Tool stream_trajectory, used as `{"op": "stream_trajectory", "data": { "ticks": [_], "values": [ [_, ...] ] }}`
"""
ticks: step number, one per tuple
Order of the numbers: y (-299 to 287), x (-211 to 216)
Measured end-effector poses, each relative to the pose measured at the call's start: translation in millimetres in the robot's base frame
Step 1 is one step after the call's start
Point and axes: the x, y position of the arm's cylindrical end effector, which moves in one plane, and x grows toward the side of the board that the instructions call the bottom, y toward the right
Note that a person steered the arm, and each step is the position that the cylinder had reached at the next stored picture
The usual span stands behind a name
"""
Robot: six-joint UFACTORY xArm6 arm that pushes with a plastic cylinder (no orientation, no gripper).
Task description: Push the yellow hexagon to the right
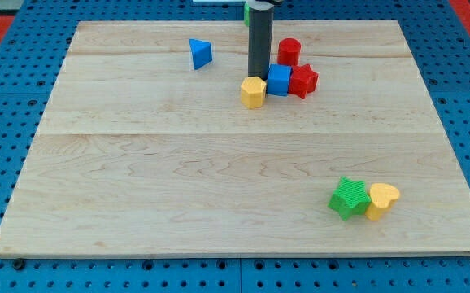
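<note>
The yellow hexagon (253, 92) sits on the wooden board (137, 163) a little above the middle, right of centre. My tip (257, 76) stands just behind it, at its top edge, touching or nearly touching. A blue cube (279, 80) touches the hexagon's right side. A red star-shaped block (303, 80) lies right of the blue cube. A red cylinder (289, 51) stands above them.
A blue triangular block (201, 54) lies near the view's top, left of the rod. A green star-shaped block (349, 198) and a yellow heart-shaped block (381, 200) touch each other at the lower right. A green block (245, 11) peeks out behind the rod at the top edge.
</note>
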Motion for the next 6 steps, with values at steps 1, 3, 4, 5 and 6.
{"op": "stream_trajectory", "data": {
  "ticks": [1, 3, 4, 5, 6],
  "values": [
    [-17.6, 20.0],
    [98.7, 132.7],
    [39.5, 93.8],
    [-37.2, 104.0],
    [36.8, 165.0]
  ]
}}
